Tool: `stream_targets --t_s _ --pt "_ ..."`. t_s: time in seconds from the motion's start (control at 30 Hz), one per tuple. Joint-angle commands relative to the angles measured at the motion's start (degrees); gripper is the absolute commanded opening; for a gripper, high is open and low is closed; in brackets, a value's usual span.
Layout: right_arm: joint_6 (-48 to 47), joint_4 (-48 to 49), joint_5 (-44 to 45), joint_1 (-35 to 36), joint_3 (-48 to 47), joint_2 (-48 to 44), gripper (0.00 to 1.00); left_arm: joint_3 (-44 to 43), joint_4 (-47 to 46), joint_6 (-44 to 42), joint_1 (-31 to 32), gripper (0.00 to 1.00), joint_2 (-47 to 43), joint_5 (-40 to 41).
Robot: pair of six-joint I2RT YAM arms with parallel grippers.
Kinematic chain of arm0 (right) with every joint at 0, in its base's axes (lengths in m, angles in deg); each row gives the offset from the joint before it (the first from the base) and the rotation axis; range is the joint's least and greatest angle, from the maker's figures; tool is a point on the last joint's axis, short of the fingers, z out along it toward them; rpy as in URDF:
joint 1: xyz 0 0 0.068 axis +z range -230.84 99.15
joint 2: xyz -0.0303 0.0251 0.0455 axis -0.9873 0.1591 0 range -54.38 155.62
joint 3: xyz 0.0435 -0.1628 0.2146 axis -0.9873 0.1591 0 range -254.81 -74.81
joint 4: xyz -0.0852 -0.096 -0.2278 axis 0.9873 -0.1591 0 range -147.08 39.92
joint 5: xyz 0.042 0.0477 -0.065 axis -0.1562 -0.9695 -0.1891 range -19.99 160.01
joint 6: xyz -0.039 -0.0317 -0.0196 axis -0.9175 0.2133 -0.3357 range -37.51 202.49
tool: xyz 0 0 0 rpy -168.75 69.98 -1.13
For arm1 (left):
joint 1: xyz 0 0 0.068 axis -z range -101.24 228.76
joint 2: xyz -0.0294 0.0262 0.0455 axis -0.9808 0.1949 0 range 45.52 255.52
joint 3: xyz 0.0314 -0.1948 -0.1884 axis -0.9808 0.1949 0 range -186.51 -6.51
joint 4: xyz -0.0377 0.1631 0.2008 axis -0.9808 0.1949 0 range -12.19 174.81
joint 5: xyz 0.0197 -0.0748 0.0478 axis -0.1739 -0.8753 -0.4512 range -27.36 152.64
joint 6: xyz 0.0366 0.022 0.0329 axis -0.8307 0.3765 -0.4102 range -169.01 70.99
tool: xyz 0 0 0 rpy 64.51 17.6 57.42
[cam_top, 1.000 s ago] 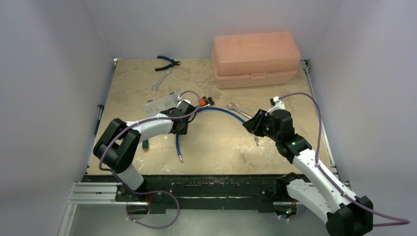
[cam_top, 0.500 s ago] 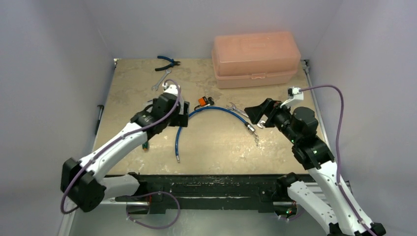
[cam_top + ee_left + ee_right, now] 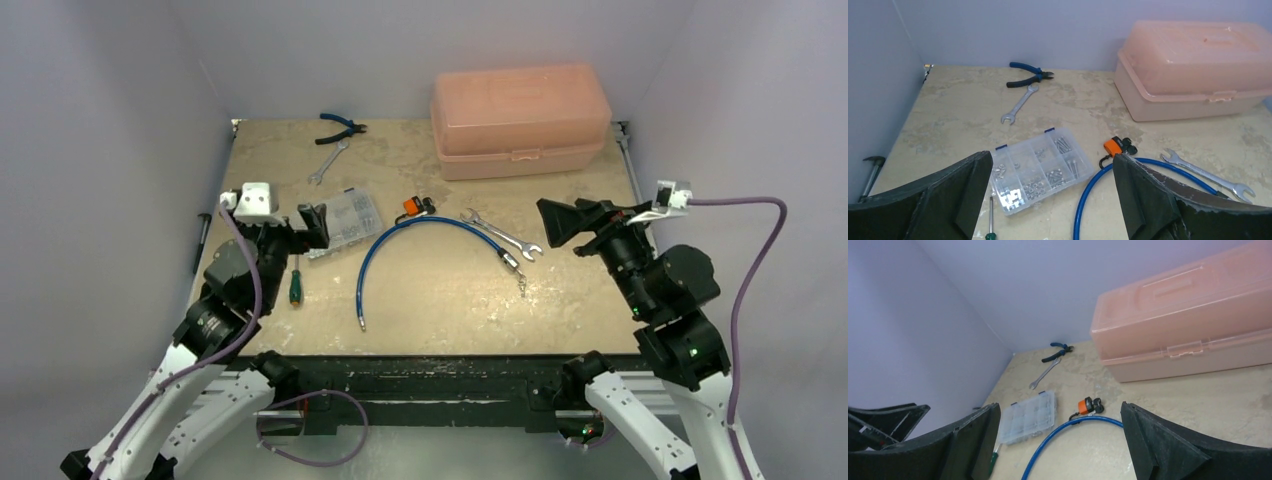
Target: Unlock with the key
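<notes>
Jaws gape wide, empty: left gripper, right gripper.

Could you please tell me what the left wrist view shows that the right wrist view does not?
Only the left wrist view: the double-ended wrench beside the blue cable. Only the right wrist view: the open right gripper. Both: the small orange-and-black object, the pink toolbox, the pliers and the clear organizer box.
</notes>
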Motion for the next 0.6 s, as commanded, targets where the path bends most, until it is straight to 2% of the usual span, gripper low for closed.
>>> stream_targets --t_s 0.0,0.2,0.57 --pt "-1.4 -0.8 2.0 -0.3 2.0 -3.2 0.99 8.2 -9.1 -2.1 0.1 0.99 -4.4 4.8" --pt "-0.1 -2.5 3.6 -0.2 7.0 -8.5 0.99 14.5 -7.8 1.8 0.1 0.98 -8.5 9.3" --pt "0.5 -2.9 4.8 -0.3 8.3 -8.9 0.99 15.0 -8.8 -1.0 0.1 0.98 -7.2 6.3"
